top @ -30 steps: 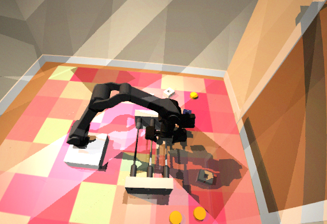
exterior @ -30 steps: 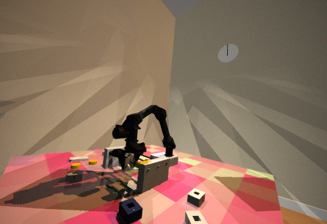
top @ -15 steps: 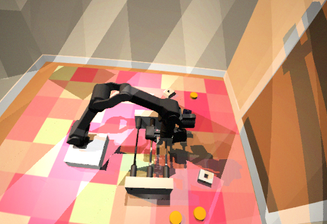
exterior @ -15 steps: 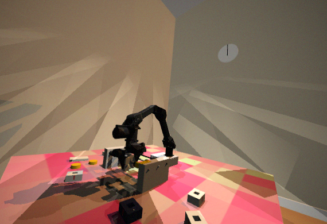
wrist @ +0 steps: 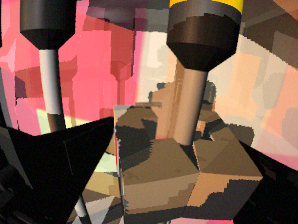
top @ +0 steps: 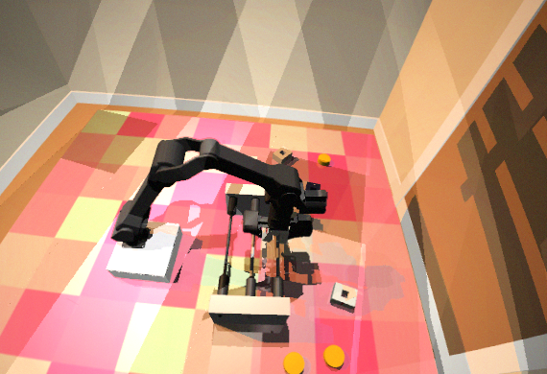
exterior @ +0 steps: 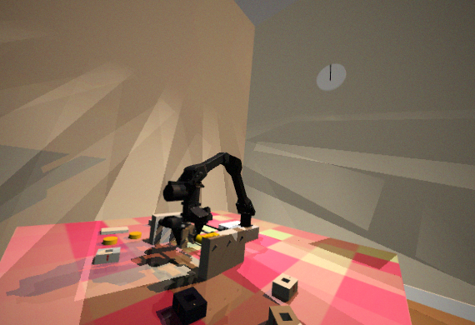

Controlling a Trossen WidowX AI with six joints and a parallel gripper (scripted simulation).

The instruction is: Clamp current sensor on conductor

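The current sensor, a brown split block, sits around the conductor with the yellow band; the conductor passes down into it between the two halves. Its arrow and the latch cannot be read. The front edges of the halves meet at a seam, with a notch at the conductor. The gripper has its fingers closed upon the sensor, one on either side.

Side clearance is limited: the neighbouring conductor runs just beside the left-hand finger in the wrist view. The outer conductor lies further toward the arm's base. All three span two upright end blocks, one nearer the top of the overhead view and one nearer its bottom; the sensor is between them, apart from both.

Outward, there is open room between the conductors and the square-holed block. Two yellow discs lie beyond it. A dark holed block stands past the opposite end block, well inside the side edge of the checked surface.
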